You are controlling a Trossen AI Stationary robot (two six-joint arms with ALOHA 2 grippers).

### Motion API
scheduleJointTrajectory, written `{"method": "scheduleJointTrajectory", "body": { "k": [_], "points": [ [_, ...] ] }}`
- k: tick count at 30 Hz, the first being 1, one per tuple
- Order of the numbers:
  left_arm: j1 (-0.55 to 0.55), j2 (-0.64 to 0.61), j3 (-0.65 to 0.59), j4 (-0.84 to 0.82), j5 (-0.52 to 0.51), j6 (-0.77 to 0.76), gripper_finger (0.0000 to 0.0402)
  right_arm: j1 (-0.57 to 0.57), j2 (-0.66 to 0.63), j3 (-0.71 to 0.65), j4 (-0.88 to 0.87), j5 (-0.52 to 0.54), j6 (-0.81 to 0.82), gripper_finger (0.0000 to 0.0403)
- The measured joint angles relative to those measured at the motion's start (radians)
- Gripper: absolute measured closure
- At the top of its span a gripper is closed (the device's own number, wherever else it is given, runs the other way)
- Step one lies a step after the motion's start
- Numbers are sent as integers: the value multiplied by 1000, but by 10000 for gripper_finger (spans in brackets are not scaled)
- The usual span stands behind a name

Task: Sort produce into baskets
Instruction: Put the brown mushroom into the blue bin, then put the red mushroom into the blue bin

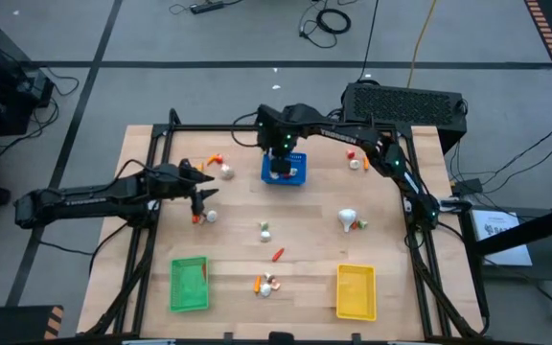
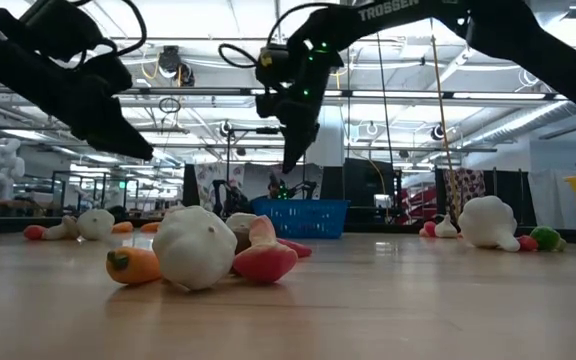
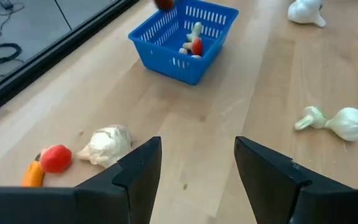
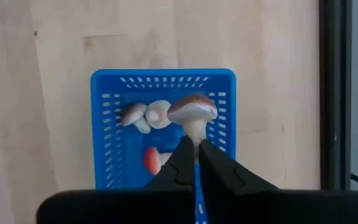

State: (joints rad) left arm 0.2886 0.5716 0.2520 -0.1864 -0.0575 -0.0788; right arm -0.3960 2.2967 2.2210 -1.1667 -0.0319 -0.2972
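Two grippers are active: the right gripper (image 4: 196, 149), fingers closed on a mushroom (image 4: 192, 112) stem, is above the blue basket (image 4: 104, 130); the left gripper (image 3: 197, 168), fingers spread and empty, is above the counter (image 3: 229, 106).

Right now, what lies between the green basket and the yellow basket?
In the high view, a small orange-and-white produce cluster lies on bare wood between the green basket and yellow basket.

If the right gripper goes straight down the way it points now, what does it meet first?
Probably the blue basket. The right gripper, shut on a brown-capped mushroom, hangs directly over it, so the mushroom would reach the pieces already inside first. The height above the basket is unclear.
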Motion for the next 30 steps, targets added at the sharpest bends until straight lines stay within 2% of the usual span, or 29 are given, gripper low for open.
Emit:
{"method": "scheduleJointTrajectory", "body": {
  "k": [8, 22, 30],
  "points": [
    [0, -45, 0, -44, 0, -70, 192, -32, 3, -3, -81, -23, 77, 397],
    [-1, -44, 0, -44, 0, -125, 192, -23, 5, -3, -151, -21, 120, 322],
    [-1, -44, 0, -43, 0, -152, 192, -3, -52, -4, -158, -22, 136, 313]
  ]
}}
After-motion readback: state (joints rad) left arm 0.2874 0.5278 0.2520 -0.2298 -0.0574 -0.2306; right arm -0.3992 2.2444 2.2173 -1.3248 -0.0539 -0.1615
